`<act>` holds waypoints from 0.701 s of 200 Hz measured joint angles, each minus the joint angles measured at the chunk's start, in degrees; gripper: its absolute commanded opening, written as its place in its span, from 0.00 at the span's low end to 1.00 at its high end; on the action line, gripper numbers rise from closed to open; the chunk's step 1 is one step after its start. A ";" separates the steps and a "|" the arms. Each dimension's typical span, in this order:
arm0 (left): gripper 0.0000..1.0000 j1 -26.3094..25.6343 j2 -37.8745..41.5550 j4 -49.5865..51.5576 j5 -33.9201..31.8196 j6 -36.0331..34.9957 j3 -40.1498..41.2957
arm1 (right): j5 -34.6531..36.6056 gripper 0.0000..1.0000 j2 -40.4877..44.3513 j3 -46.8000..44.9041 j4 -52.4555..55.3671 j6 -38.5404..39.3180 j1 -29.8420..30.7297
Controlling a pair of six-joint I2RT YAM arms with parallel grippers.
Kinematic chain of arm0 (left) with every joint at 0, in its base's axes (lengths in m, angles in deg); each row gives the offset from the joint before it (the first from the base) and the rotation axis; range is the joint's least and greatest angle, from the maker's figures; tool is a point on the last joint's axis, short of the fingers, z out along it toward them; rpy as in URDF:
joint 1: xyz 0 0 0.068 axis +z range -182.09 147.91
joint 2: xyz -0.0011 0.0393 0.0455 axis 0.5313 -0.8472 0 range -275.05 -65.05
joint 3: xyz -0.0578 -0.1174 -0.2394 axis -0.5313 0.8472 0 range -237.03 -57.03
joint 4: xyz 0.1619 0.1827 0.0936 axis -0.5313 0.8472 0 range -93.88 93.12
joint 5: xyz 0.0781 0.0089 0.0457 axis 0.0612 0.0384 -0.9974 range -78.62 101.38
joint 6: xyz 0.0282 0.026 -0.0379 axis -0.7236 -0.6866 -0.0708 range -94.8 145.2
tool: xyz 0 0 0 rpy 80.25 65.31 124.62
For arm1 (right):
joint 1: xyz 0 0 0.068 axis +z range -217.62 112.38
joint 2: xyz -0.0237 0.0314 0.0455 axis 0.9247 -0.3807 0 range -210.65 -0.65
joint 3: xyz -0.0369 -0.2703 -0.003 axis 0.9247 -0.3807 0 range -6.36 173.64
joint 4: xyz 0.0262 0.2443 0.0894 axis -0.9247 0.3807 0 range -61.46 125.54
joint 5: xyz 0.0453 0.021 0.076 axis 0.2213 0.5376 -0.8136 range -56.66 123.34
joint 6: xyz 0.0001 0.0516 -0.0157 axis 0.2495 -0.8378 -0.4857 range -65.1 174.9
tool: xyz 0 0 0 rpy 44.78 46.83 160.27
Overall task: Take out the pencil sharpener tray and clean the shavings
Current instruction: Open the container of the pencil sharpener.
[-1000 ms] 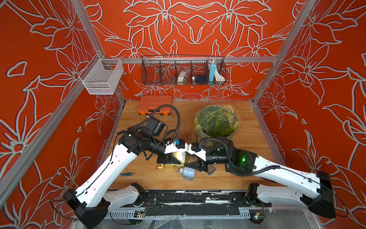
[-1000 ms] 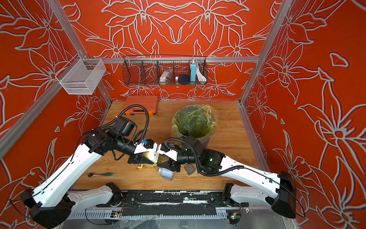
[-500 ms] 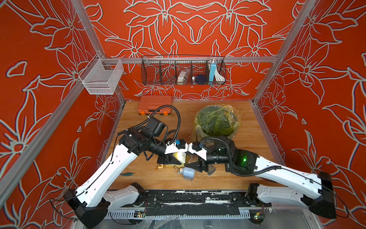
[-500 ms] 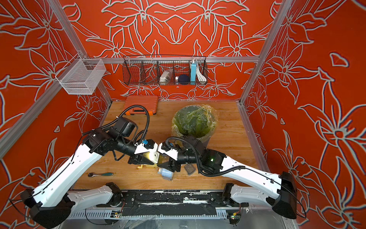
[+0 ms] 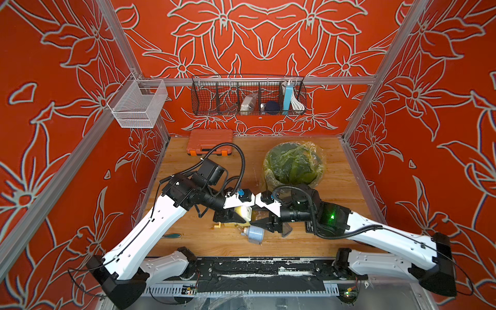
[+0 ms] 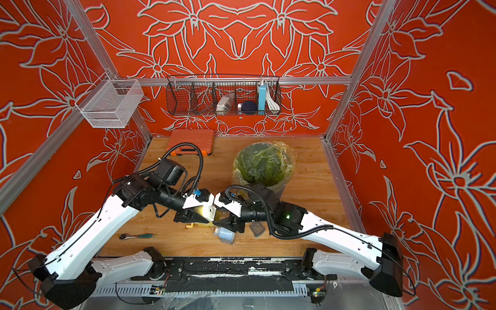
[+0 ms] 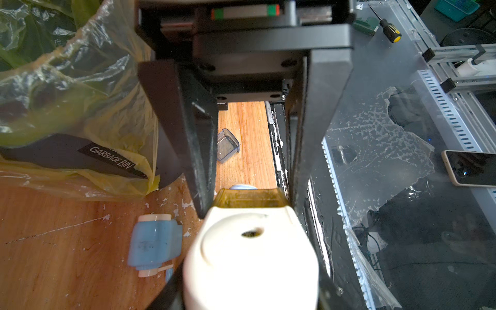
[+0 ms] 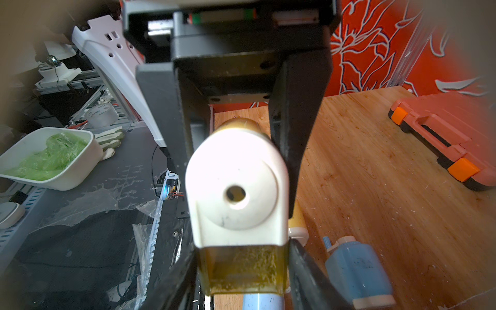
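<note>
we see both top views evenly bright and sharp, slightly bowed at the edges. in both wrist views the white sharpener glares, overexposed and soft; the right wrist view's corners smear brown.

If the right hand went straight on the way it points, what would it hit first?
The pencil sharpener in the left hand; it sits between the right hand's fingers, so going on would likely push into it, though depth is unclear.

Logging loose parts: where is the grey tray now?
In both top views the grey tray lies on the wooden table near its front edge, beside the right arm, just right of the blue sharpener.
</note>
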 measured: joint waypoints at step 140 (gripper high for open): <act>0.00 0.00 0.00 0.02 0.02 0.00 0.00 | -0.07 0.61 -0.13 0.00 0.02 -0.87 -0.02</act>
